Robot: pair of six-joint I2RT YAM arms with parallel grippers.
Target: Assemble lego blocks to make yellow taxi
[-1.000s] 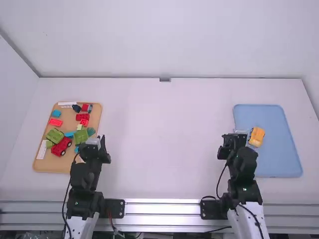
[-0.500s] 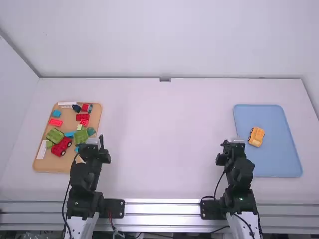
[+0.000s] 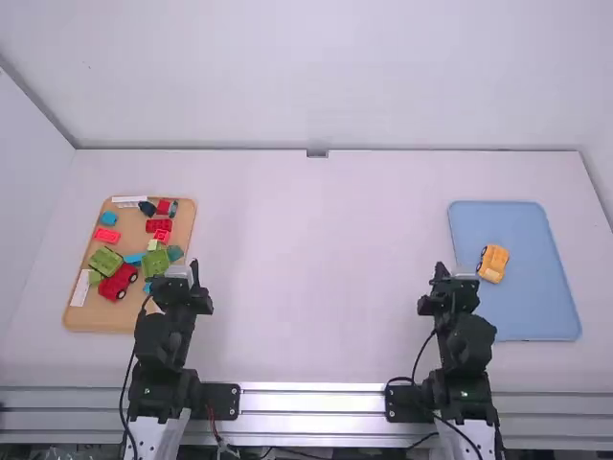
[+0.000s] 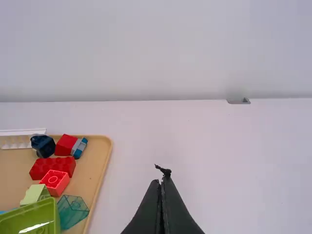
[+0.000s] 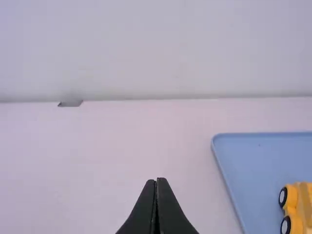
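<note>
A yellow taxi (image 3: pixel 493 263) lies on the blue tray (image 3: pixel 536 307) at the right; the right wrist view has the taxi (image 5: pixel 298 207) with two black wheels at its edge. My right gripper (image 3: pixel 442 270) hovers left of the tray; in its wrist view the right gripper (image 5: pixel 156 181) is shut with nothing between its fingers. Beside the tan tray's right edge stands my left gripper (image 3: pixel 193 268); the left gripper (image 4: pixel 161 182) is likewise shut and holds nothing.
The tan tray (image 3: pixel 88 316) at the left holds several blocks, among them a red wheeled car base (image 3: pixel 118 282), a green piece (image 3: pixel 106 260) and a red block (image 4: pixel 52 167). White table (image 3: pixel 306 259) lies between the two trays.
My right gripper has barely moved and is still at the tray's left. It now points away from the camera. The taxi stays on the blue tray, and the left arm has kept still.
</note>
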